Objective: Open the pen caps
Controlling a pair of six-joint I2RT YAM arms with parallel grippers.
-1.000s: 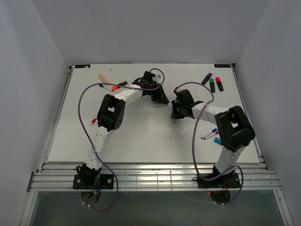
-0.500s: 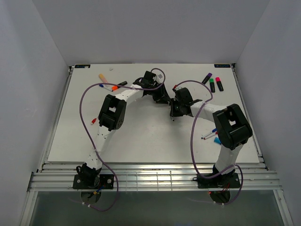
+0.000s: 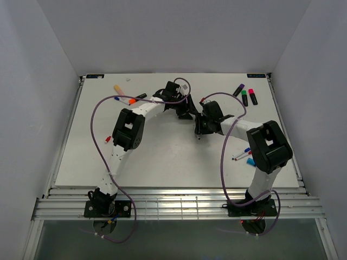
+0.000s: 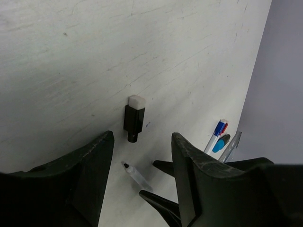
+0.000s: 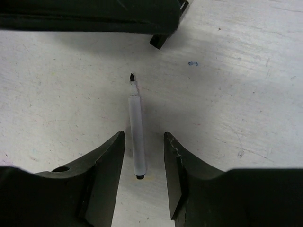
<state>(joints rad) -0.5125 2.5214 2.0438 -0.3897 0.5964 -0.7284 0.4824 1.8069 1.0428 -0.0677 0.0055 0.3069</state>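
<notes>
Currently, left fingers point(image 4: 90, 175): standing spread wide and gripping nothing, facing the right fingers point(image 5: 102, 170) near the middle of the white bench point(image 3: 162, 162).
Right fingers: likewise standing released, straddling a thin white pen point(image 5: 136, 137) with a gap showing on each side of it.
Thin white pen: lying flat on the bench between the right fingers, its bare black tip pointing toward the left fingers.
Small black cap with a white end point(image 4: 134, 118): lying on the bench just beyond the pen's tip, apart from it, in line with the gap between the left fingers.
Purple, green and pink capped highlighters point(image 3: 245, 95): lying close together near the far right corner, well apart from both arms.
Orange-capped black highlighter point(image 3: 135, 98): lying at the far left, beside a pale peach marker point(image 3: 118, 89) and a thin blue-tipped pen point(image 3: 116, 99).
Blue and red thin pens point(image 3: 242, 155): lying beside the right arm's elbow, with a stubby light-blue cap point(image 3: 250, 161) just next to them.
Small red piece point(image 3: 108, 139): lying beside the left arm; what it is, I cannot tell.
</notes>
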